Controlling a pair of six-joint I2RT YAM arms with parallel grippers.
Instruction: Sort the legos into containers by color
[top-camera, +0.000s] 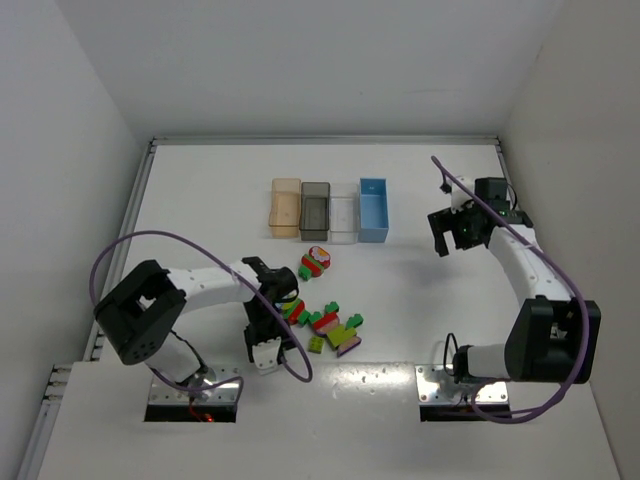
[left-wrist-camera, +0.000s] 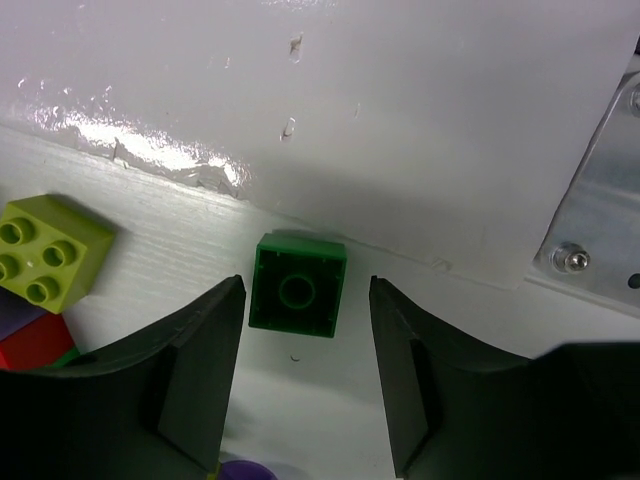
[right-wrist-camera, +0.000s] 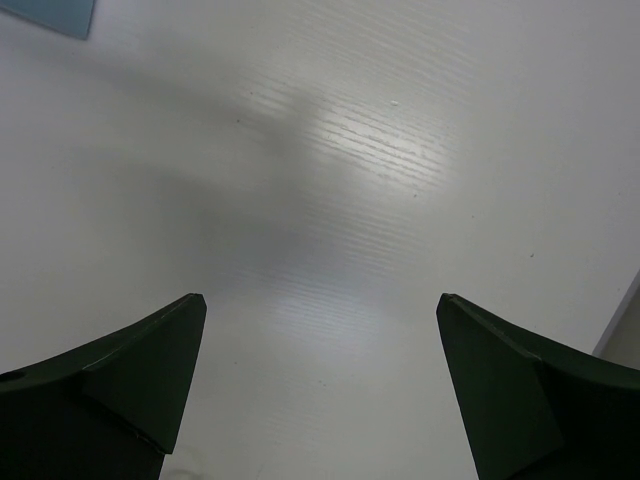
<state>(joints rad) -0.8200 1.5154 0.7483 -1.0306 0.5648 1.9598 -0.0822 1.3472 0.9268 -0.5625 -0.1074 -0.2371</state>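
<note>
A dark green lego (left-wrist-camera: 298, 285) lies stud-side down on the table, by the seam at the near edge. My left gripper (left-wrist-camera: 307, 283) straddles it, with the jaws narrowly apart and a small gap on each side. In the top view the left gripper (top-camera: 266, 360) points down at the table's near edge. A lime lego (left-wrist-camera: 50, 250) and a red one (left-wrist-camera: 30, 342) lie to its left. Mixed lego clusters (top-camera: 325, 322) and a red-topped one (top-camera: 314, 262) lie mid-table. Four containers stand behind: tan (top-camera: 285, 208), dark grey (top-camera: 315, 210), clear (top-camera: 343, 220), light blue (top-camera: 374, 209). My right gripper (top-camera: 447, 237) (right-wrist-camera: 320, 300) hangs open over bare table.
A metal mounting plate with a bolt (left-wrist-camera: 575, 260) sits just beyond the green brick on the right. White walls close in the table on three sides. A corner of the light blue bin (right-wrist-camera: 50, 15) shows in the right wrist view.
</note>
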